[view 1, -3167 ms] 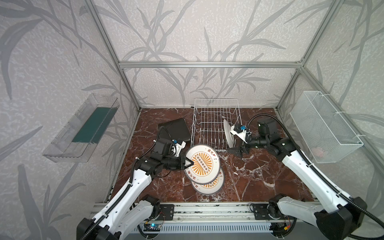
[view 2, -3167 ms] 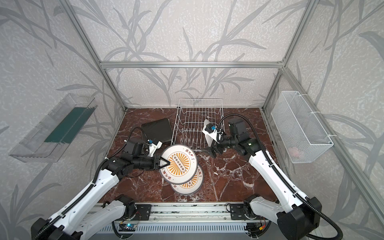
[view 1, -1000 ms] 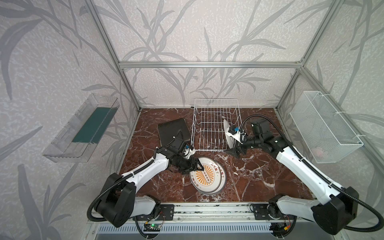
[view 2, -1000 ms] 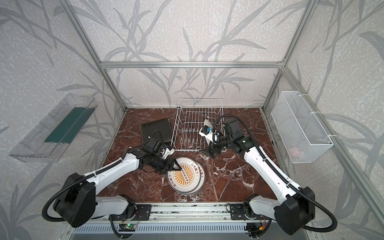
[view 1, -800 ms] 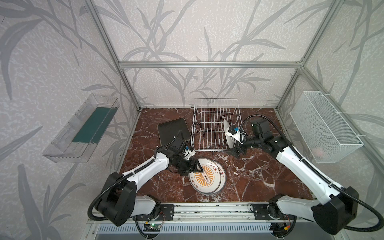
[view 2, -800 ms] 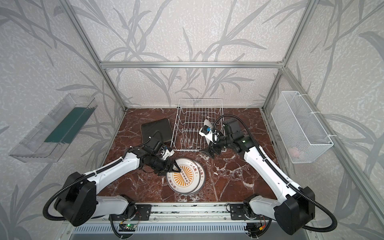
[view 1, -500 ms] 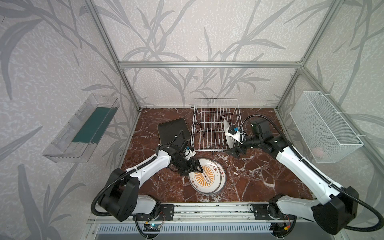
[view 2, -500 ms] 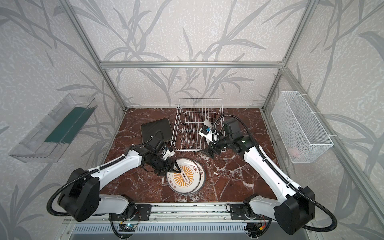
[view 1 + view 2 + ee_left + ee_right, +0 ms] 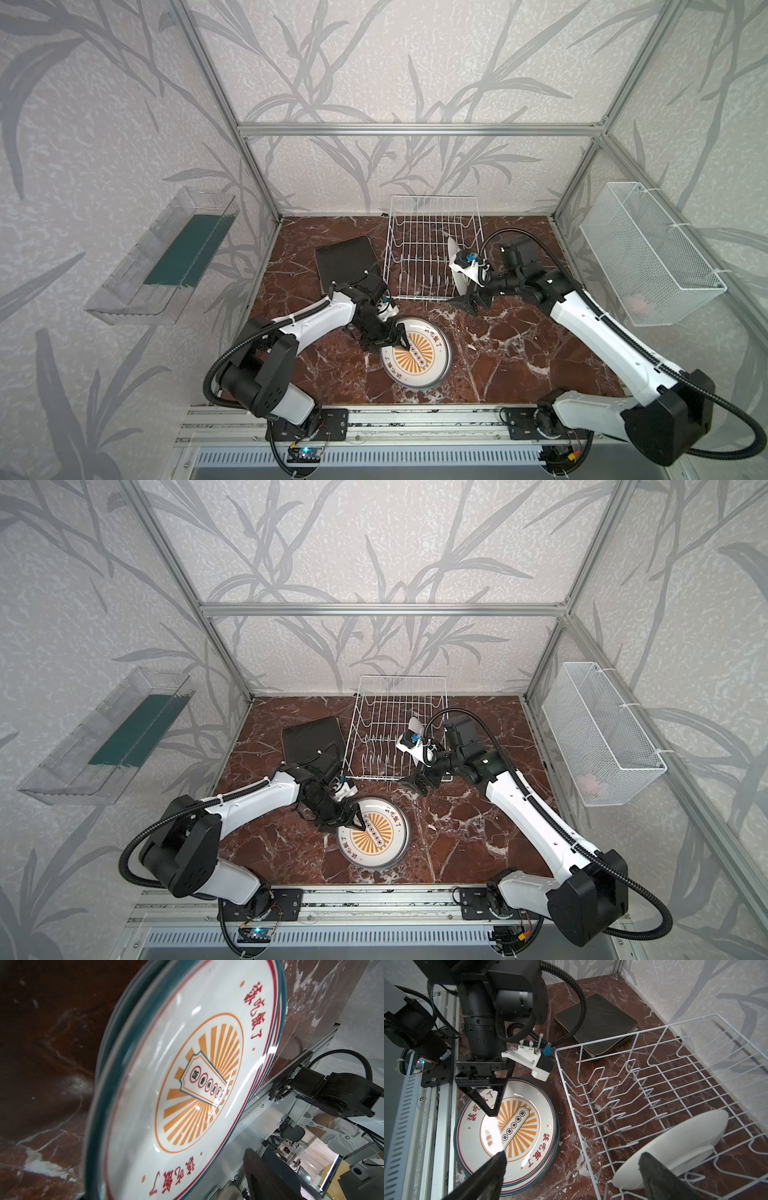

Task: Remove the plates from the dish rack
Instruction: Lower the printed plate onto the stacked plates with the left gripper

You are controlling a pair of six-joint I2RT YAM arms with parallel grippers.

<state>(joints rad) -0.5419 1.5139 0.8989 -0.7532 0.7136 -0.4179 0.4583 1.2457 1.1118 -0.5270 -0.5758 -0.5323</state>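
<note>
Right wrist view is showing the right gripper (image 9: pixel 571 1154) standing wide open, its two dark fingers (image 9: pixel 483 1178) spreading across the near end of the dish rack (image 9: pixel 638 1032). One of them is overlapping a round white plate (image 9: pixel 675 1147) that is leaning on its edge among the rack's prongs, back side showing (whether it is touching the plate, I cannot tell). Farther off, the left gripper (image 9: pixel 492 1113) is hovering low over a stack of round sunburst plates (image 9: pixel 525 1130), pointing down at the top plate's face. Its jaws are standing apart and gripping nothing. In the left wrist view only one finger (image 9: pixel 270 1178) is showing, and the top plate is lying flat on the stack. Both top views are showing this stack lying on the marble table (image 9: pixel 519 353), near the rack on the robot's side of it. A stack of square black-backed plates (image 9: pixel 345 262) is lying face down just beside the rack's left side. A mesh basket (image 9: pixel 648 253) is hanging on the right wall.
</note>
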